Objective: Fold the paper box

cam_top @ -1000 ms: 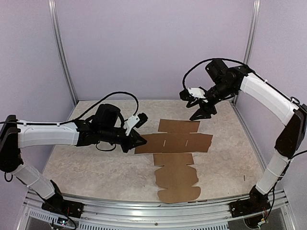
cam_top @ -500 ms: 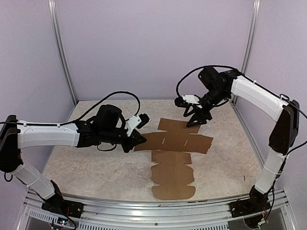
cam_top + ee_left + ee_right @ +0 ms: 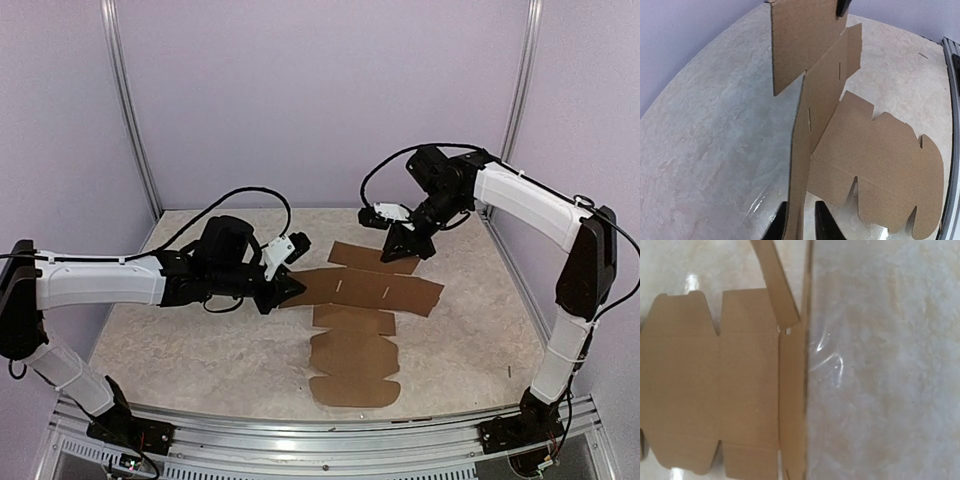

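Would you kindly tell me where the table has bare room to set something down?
Bare table lies near-left, between the left arm and the near rail, and right of the paper box toward the right arm's base. The centre, around the box, is crowded.

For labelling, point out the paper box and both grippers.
paper box (image 3: 370, 290): top view, middle cross panel.
left gripper (image 3: 292, 288): top view, between fingertips at the box's left edge.
right gripper (image 3: 403, 254): top view, between fingertips.

— What's underneath it all?
— A pale, marbled worktop (image 3: 180, 350), glossy enough to catch glare.
— And around it?
— Plain lilac walls (image 3: 320, 100), silvery metal posts (image 3: 128, 110) in the back corners, a metal rail (image 3: 300, 440) along the near edge.
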You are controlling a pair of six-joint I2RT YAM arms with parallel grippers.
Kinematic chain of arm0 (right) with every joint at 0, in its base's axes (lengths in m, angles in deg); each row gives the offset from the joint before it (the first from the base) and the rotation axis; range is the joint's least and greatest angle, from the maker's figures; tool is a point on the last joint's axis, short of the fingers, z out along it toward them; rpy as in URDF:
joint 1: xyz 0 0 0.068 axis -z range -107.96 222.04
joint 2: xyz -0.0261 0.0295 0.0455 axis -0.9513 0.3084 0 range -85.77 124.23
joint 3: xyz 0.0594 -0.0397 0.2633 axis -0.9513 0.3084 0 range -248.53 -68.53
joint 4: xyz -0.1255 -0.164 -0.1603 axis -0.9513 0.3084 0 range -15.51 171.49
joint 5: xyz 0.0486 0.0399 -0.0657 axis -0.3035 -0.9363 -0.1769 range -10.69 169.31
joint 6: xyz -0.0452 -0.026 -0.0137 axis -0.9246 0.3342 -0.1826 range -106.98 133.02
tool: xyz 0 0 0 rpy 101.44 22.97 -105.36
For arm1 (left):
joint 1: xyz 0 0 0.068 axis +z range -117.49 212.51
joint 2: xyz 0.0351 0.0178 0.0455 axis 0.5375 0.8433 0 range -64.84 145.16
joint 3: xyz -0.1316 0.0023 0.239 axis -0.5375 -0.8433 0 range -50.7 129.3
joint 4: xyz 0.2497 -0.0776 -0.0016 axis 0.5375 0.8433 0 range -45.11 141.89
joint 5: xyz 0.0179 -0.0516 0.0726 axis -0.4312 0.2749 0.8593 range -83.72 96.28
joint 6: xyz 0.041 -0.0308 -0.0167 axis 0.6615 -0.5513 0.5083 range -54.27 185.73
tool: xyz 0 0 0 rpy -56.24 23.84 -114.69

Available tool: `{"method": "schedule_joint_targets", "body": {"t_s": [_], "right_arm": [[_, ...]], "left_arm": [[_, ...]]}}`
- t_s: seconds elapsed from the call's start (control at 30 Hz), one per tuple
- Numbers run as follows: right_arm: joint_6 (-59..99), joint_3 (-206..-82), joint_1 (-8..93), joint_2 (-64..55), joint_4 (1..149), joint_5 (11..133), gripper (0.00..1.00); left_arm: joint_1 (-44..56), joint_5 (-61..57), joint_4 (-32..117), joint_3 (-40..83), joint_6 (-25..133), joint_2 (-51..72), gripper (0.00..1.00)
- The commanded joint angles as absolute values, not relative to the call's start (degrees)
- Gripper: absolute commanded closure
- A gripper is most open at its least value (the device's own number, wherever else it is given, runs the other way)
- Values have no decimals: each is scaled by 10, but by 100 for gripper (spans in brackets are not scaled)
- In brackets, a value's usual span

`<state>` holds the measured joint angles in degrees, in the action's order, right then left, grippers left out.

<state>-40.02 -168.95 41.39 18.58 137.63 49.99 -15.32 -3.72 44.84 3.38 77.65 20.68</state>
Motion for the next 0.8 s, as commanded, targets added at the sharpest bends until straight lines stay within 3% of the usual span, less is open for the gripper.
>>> {"method": "schedule_joint_targets", "body": {"t_s": [0.0, 0.13, 0.2, 0.4, 0.77], "right_arm": [[-393, -1663, 409, 174, 1373, 498, 100], [-392, -1642, 409, 148, 1358, 487, 100], [-392, -1637, 409, 139, 1354, 481, 100], [-389, -1632, 409, 118, 1349, 454, 100], [-355, -1644, 409, 106, 1352, 424, 100]], "left_arm": [[-156, -26, 496, 91, 732, 173, 63], [-142, -68, 464, 117, 731, 102, 41], [-111, -95, 463, 144, 725, 89, 36], [-44, -139, 559, 259, 737, 209, 42], [-81, -234, 613, 349, 783, 323, 48]]}}
